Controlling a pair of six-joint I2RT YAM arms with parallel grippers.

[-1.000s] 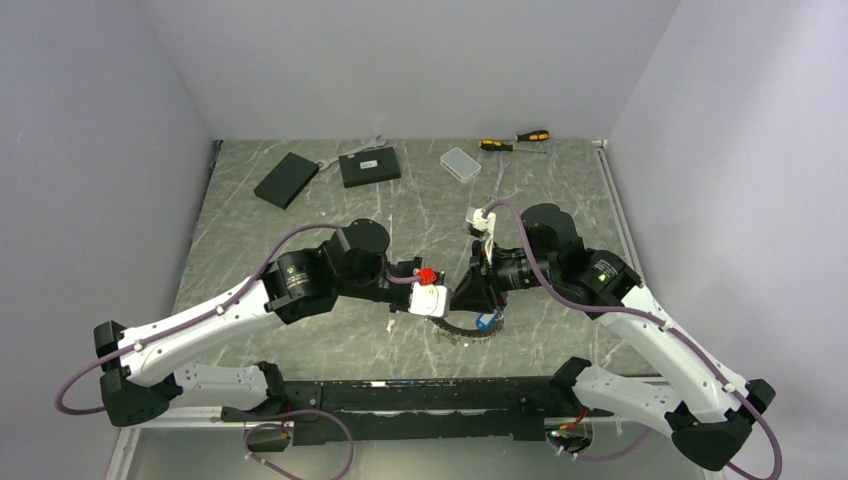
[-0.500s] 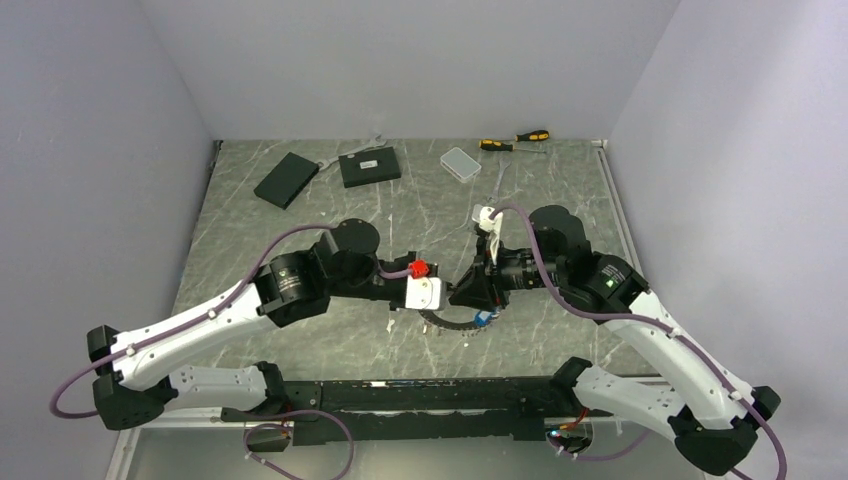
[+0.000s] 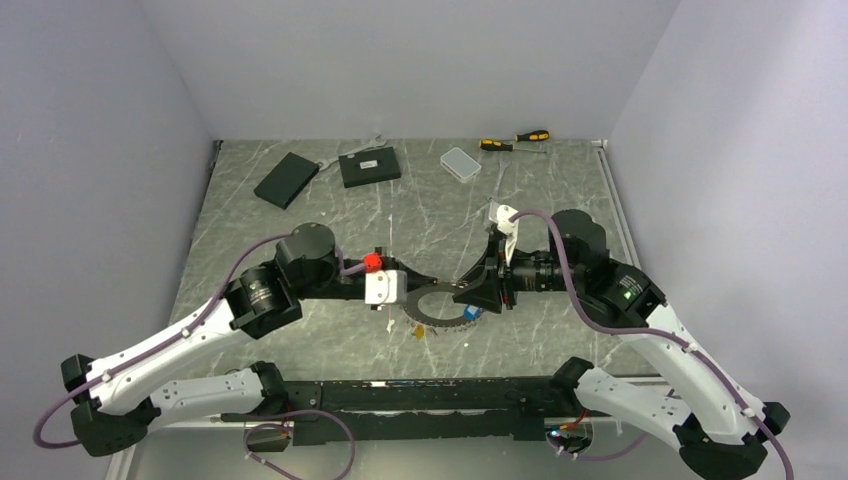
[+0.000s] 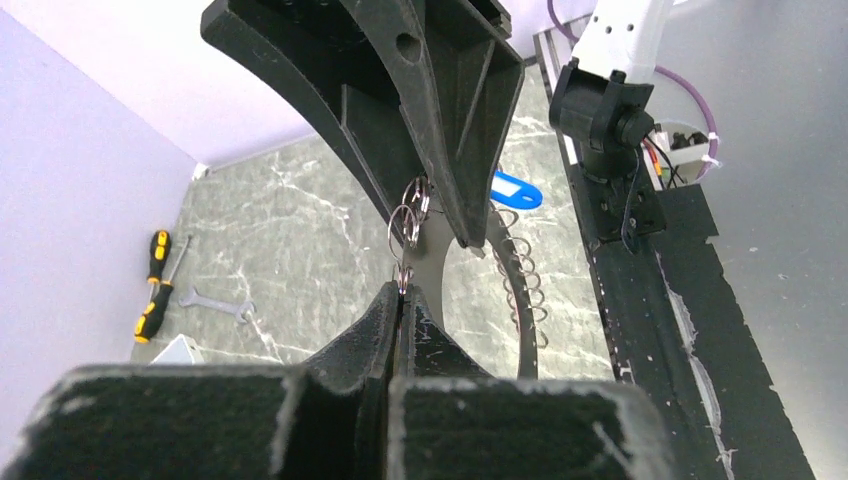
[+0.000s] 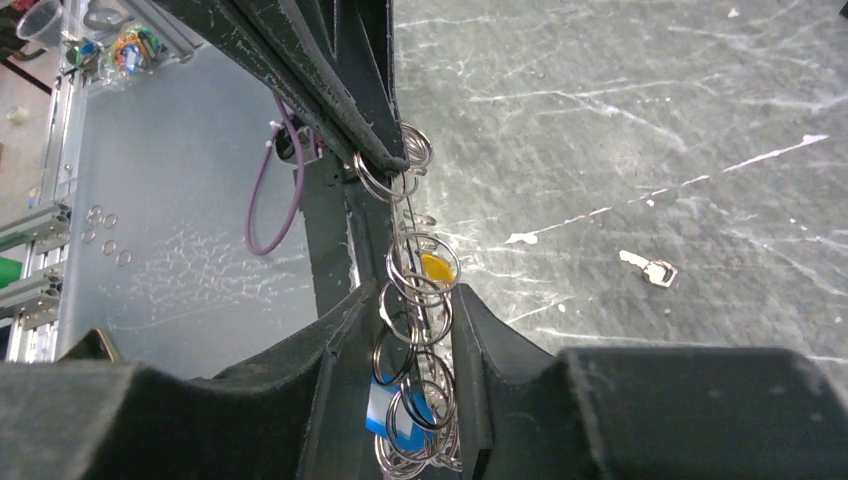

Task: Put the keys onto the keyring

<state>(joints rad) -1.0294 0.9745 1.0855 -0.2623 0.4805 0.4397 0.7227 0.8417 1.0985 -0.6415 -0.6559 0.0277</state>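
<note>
The keyring (image 3: 441, 318) is a dark toothed loop hanging well above the table between both grippers. My left gripper (image 3: 420, 284) is shut, and its fingertips (image 4: 400, 292) pinch a small wire ring at the loop's end. My right gripper (image 5: 410, 335) stands open around the string of small rings, which hangs loosely between its fingers (image 5: 345, 335). A blue tagged key (image 5: 395, 415) and a yellow tagged key (image 5: 437, 265) hang among those rings. The blue tag (image 3: 472, 312) shows below the right gripper (image 3: 468, 292). One plain silvery key (image 5: 650, 268) lies on the table.
Two yellow-handled screwdrivers (image 3: 515, 140), a clear plastic box (image 3: 460, 163), a wrench (image 3: 365, 145) and two black boxes (image 3: 286, 180) (image 3: 369, 167) lie along the table's back. The black front rail (image 3: 450, 395) runs between the arm bases.
My left arm has moved up, lifting the keyring. The right gripper has shifted slightly up and its jaws have spread.
</note>
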